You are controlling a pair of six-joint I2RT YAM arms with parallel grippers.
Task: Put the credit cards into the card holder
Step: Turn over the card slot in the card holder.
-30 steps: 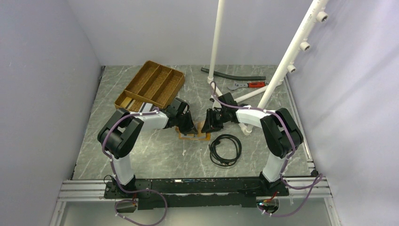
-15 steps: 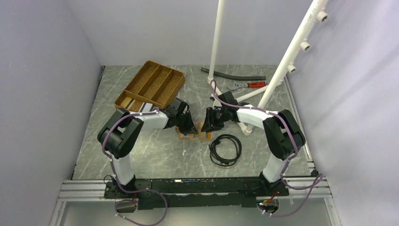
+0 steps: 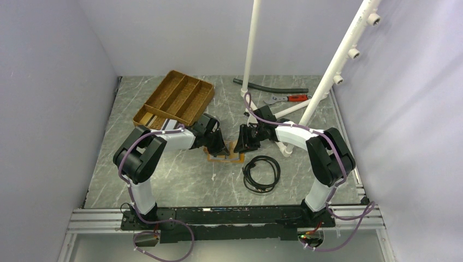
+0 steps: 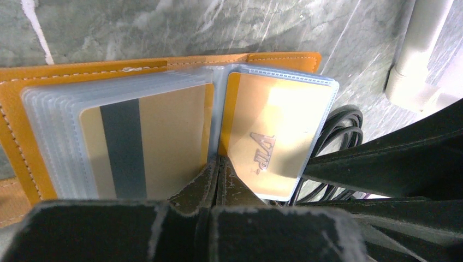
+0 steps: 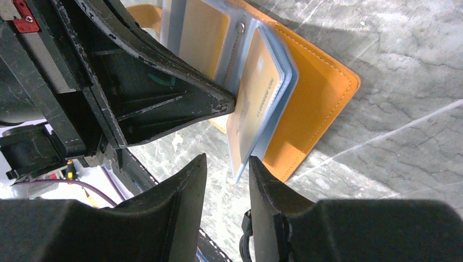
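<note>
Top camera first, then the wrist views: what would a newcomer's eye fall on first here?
The open orange card holder at mid-table, between the two hands, its clear sleeves showing gold cards. The left hand is shut, its tips at the holder's fold; the right hand is open astride a raised sleeve. Behind stand a brown tray at far left and white pipes at far right.

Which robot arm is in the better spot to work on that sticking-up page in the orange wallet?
The right. The right gripper has open fingers straddling the raised sleeve at its edge, while the left gripper is shut, its tip down at the card holder fold, probably pinning it.
</note>
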